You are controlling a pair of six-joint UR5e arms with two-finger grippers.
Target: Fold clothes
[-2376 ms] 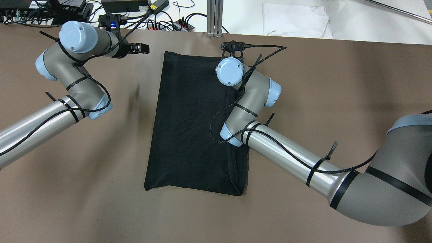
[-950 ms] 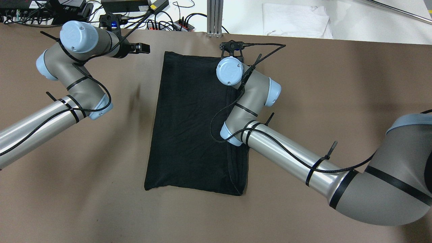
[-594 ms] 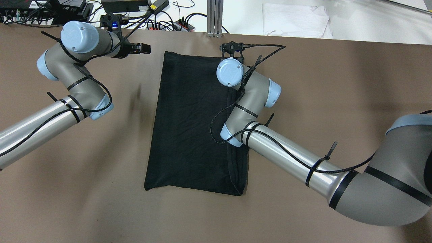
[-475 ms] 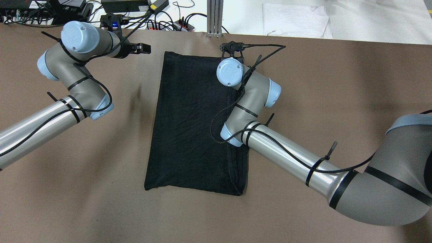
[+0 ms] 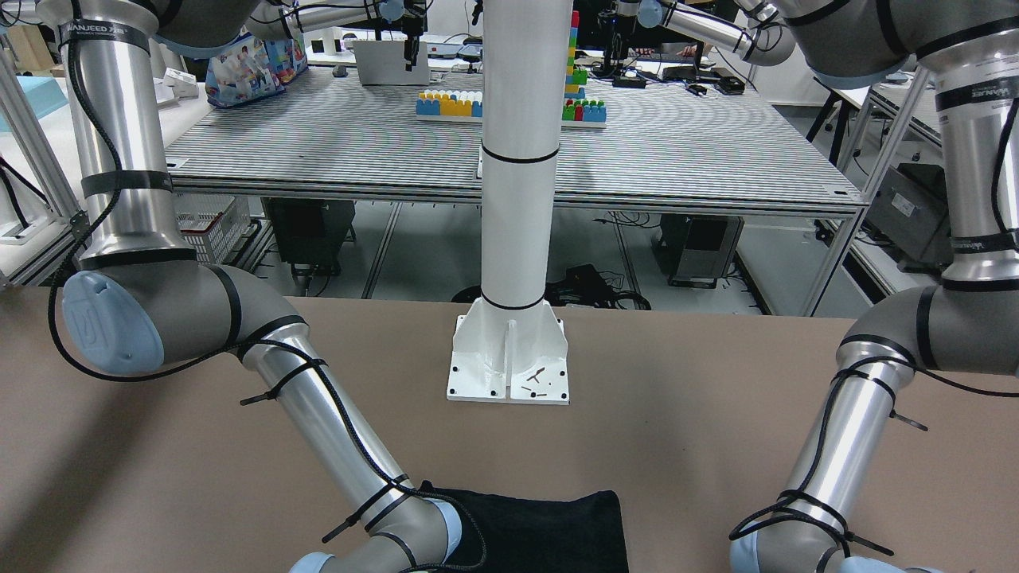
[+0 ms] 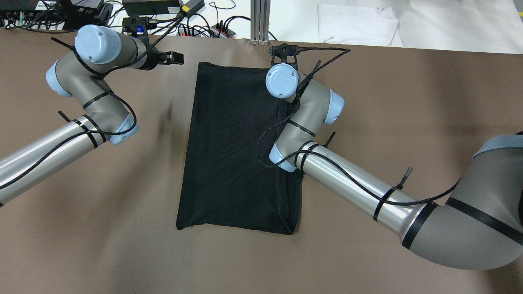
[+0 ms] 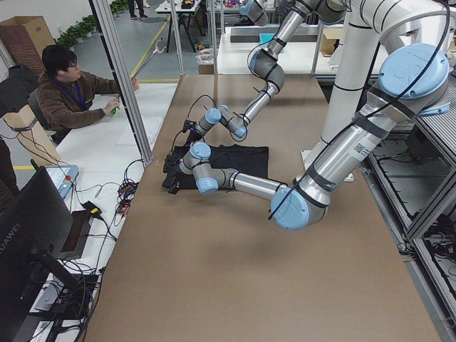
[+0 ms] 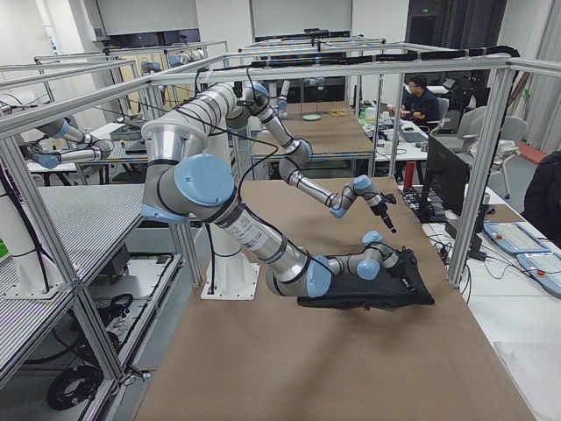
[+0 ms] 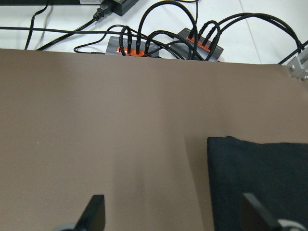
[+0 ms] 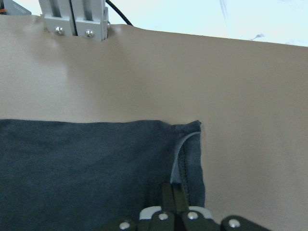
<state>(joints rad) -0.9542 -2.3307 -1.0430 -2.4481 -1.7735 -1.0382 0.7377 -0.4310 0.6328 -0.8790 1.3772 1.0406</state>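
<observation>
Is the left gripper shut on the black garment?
No, the left gripper is open, its fingers wide apart above the table beside the black garment.

Overhead looks down from behind the robot; front faces it (white post (image 5: 517, 159) central). Side cameras flank the bench (image 6: 81, 245); close wrist views seemingly share the far edge of the garment (image 10: 86, 163).

A black band (image 5: 94, 30) around the silver arm tube (image 5: 119, 103) at the front-facing view's upper left carries white lettering that seems to read "WANJEED". A second black band (image 5: 978, 94) at the upper right bears the same. The black monitor (image 7: 18, 242) at the left-side view's lower left says "HUAWEI".
</observation>
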